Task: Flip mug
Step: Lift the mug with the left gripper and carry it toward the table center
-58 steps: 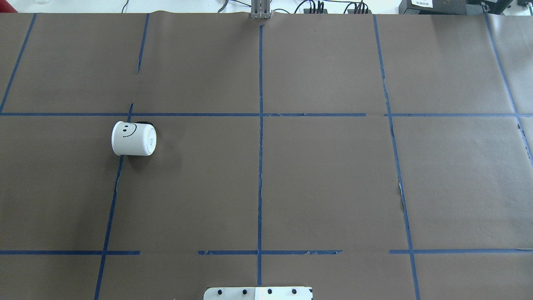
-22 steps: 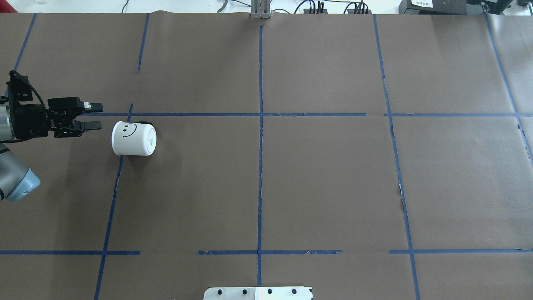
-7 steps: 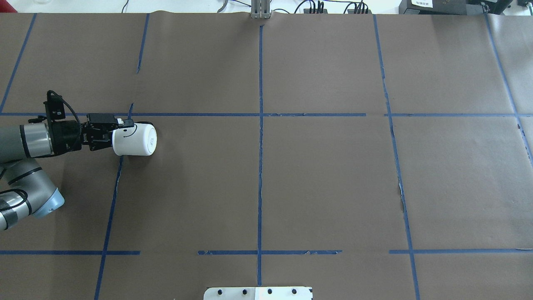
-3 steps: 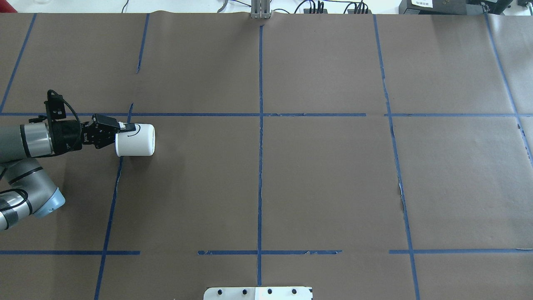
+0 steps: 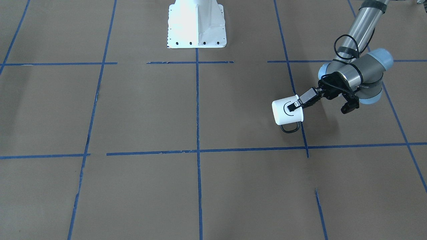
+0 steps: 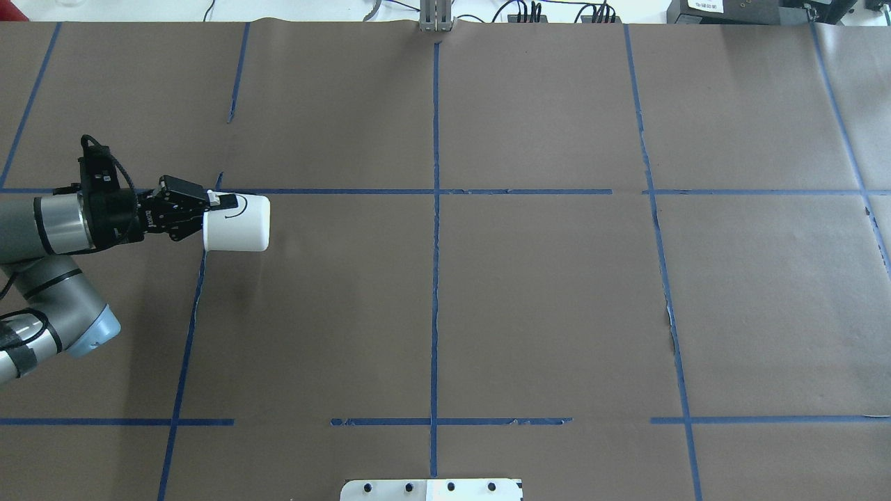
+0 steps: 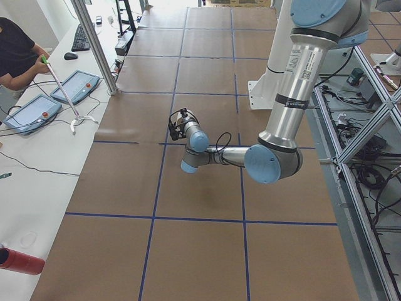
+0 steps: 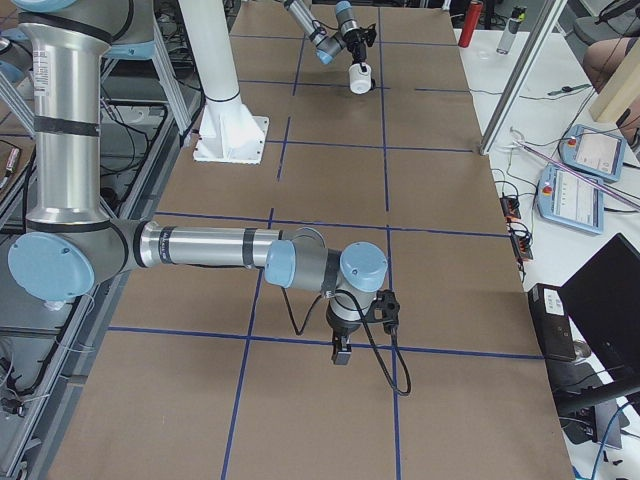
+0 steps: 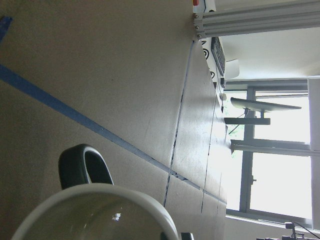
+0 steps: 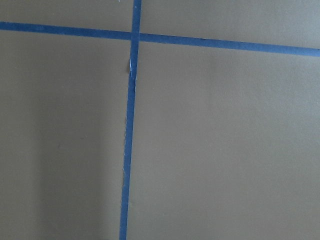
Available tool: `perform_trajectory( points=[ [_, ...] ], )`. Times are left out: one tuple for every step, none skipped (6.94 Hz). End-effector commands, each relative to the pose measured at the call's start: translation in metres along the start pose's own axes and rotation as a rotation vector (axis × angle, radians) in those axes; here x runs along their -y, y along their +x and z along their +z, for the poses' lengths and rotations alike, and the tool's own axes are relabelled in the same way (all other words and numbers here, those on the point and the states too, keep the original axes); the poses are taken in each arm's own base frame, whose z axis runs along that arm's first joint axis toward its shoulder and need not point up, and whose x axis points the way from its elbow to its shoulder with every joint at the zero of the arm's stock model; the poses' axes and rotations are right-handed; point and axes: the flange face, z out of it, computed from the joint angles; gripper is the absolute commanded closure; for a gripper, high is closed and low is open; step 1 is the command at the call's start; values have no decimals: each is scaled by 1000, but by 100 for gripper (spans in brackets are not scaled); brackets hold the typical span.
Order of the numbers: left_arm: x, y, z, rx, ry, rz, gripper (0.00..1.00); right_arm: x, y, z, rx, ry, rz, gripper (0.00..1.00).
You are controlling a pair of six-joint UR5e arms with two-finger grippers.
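Note:
The white mug (image 6: 240, 224) with its black smile mark is on the table's left side, held on its side with its base towards the table's middle. My left gripper (image 6: 218, 202) is shut on the mug's rim. In the front view the mug (image 5: 286, 112) seems lifted a little off the paper, its black handle (image 5: 289, 128) hanging below, the left gripper (image 5: 295, 106) at its rim. The left wrist view shows the rim (image 9: 95, 207) and handle (image 9: 80, 167) close up. My right gripper (image 8: 341, 350) shows only in the right side view, low over the paper; I cannot tell whether it is open.
Brown paper with blue tape lines (image 6: 435, 209) covers the table. The white robot base (image 5: 196, 23) stands at the near middle edge. A side bench holds teach pendants (image 7: 34, 113) and a red bottle (image 7: 19, 260), with a person (image 7: 15, 50) beside it.
The left arm came in from the left and closed on the mug's rim. Since then the mug has been lifted a little and shifted slightly right and farther away.

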Motion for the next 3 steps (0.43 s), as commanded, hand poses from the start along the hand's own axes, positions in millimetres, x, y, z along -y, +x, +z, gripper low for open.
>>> perform_trajectory(
  points=[
    [-13, 88, 77, 133, 64, -47, 100, 0, 0, 0, 0, 1, -1, 0],
    [-17, 125, 128, 219, 100, -80, 100, 0, 0, 0, 0, 1, -1, 0],
    [-24, 156, 166, 300, 126, -92, 100, 0, 0, 0, 0, 1, -1, 0]
  ],
)
